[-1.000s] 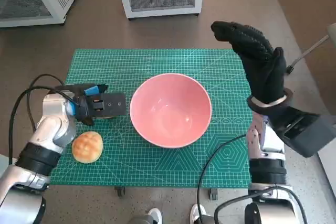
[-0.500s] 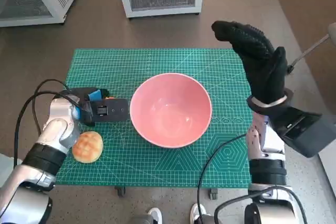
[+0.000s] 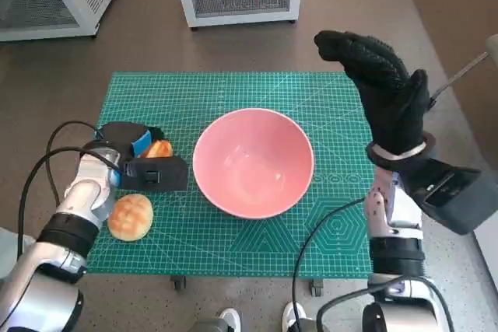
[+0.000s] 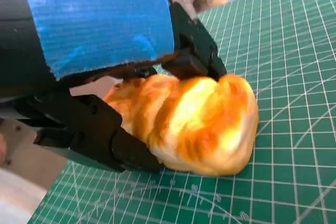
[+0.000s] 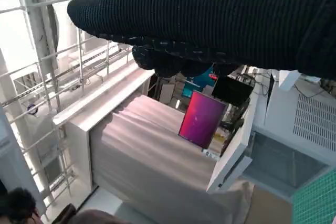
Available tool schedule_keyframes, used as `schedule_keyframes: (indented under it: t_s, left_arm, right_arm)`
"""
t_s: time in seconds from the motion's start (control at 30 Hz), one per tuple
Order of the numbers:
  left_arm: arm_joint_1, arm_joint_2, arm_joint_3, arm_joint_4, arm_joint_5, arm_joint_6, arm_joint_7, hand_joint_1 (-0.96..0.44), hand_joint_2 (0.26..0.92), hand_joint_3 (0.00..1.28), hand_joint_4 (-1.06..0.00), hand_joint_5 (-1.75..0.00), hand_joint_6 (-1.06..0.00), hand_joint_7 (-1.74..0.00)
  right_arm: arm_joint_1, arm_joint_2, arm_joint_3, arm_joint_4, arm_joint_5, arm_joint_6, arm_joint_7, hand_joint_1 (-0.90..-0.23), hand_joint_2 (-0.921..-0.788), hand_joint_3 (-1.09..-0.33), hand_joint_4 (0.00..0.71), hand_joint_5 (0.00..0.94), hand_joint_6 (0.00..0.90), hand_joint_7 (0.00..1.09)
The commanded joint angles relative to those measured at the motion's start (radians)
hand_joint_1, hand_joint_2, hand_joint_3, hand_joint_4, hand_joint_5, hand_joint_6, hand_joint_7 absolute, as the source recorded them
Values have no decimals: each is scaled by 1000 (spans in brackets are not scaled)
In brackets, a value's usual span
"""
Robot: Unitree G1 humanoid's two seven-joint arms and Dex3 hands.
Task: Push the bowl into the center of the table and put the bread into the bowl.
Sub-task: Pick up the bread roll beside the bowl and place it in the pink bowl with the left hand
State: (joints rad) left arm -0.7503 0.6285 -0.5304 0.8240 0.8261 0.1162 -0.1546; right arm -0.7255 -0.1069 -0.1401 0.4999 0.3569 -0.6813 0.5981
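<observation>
Pink round bowl point(image 3: 253, 162) sits about mid-counter on the green gridded cutting mat point(image 3: 233, 91), so I judge the push done. My left hand point(image 3: 144, 162) has its black fingers point(image 4: 100, 135) clamped around a small golden twisted bread piece point(image 4: 189, 121), still resting on the mat just beside the bowl's left rim. A round golden bun point(image 3: 129, 217) lies nearer me, untouched. Right gloved hand point(image 3: 381, 91) is raised clear of the bowl, fingers loosely apart, holding nothing.
</observation>
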Motion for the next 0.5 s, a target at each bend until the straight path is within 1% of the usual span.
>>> schedule_keyframes:
  t_s: [0.03,0.27,0.43,0.5]
  left_arm:
    - [-16,1,-7,38,11,-14,9,13,920,118,-639,-1322,-594,-1067]
    - [-23,10,0,39,4,-19,13,2,919,113,-638,-1282,-590,-1146]
    - [-21,24,21,15,-14,-30,6,1,920,111,-637,-1252,-586,-1184]
    - [-20,36,43,-14,-33,-38,-4,0,920,107,-641,-1248,-590,-1182]
  right_arm:
    - [26,4,2,-1,14,10,15,-726,-921,-819,205,1,59,475]
    - [24,5,-1,7,20,5,24,-721,-921,-813,206,1,60,473]
    - [25,6,-3,6,22,4,27,-722,-921,-805,207,2,63,469]
    - [26,6,-3,7,26,2,30,-722,-921,-804,207,2,64,468]
